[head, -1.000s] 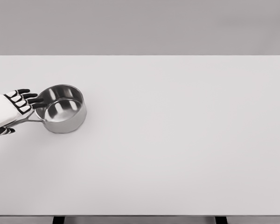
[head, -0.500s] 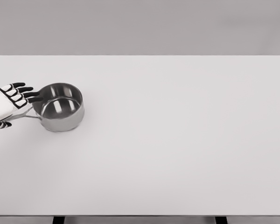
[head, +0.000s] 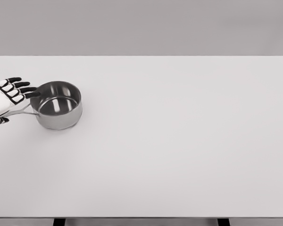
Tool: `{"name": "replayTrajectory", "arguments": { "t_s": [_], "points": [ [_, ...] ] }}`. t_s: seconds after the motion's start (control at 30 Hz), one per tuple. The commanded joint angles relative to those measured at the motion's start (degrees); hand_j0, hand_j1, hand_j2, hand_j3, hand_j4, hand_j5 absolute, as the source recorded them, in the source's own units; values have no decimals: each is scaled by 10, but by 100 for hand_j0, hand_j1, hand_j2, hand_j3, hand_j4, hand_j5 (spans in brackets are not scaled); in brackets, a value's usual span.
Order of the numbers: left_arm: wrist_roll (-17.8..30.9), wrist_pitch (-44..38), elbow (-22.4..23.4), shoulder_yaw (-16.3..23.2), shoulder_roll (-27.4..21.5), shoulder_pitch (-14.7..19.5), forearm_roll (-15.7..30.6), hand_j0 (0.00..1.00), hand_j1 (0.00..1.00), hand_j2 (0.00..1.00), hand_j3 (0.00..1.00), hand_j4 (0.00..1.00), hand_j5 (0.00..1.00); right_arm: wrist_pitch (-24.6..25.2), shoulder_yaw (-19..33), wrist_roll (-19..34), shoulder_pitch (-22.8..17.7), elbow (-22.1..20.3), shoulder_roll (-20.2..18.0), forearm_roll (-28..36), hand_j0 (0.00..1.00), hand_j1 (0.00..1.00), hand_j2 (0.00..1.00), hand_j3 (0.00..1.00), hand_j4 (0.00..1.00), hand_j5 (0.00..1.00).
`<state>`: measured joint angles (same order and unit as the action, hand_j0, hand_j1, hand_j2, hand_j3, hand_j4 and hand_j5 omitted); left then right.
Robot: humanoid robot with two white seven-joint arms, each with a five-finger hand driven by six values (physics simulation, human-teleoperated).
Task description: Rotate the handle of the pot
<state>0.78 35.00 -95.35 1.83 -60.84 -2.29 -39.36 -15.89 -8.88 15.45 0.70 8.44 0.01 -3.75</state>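
Left hand: the left hand point(head: 4, 100) sits at the picture's left edge, fingers point(head: 20, 89) extended and spread toward the pot's rim, over the handle point(head: 23, 112); a closed grip is not evident.
Change: over the last second hand and pot point(head: 58, 111) have shifted left and slightly away, the handle end swinging with them.
Meaning: the turn looks underway, small so far.
Pot position: far left of the surface point(head: 179, 141), upright.
Hidden: palm-to-handle contact is covered; the forearm is cut off by the frame.
Right hand: out of view.
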Motion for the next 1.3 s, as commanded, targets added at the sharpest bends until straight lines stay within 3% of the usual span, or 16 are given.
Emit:
{"name": "replayTrajectory", "arguments": {
  "t_s": [0.0, 0.4, 1.27],
  "points": [
    [1, 0, 0, -4, 0, 0, 2, 100, 100, 100, 100, 100, 100, 0, 0, 0, 0, 0, 0, 0, 100, 100, 100, 100, 100, 100],
    [2, 0, 1, -35, 9, 0, -5, 100, 100, 100, 100, 100, 100, 0, 0, 0, 0, 0, 0, 0, 100, 100, 100, 100, 100, 100],
    [10, 0, 19, -32, 35, 36, -34, 100, 100, 100, 100, 100, 100, 0, 0, 0, 0, 0, 0, 0, 100, 100, 100, 100, 100, 100]
  ]
}}
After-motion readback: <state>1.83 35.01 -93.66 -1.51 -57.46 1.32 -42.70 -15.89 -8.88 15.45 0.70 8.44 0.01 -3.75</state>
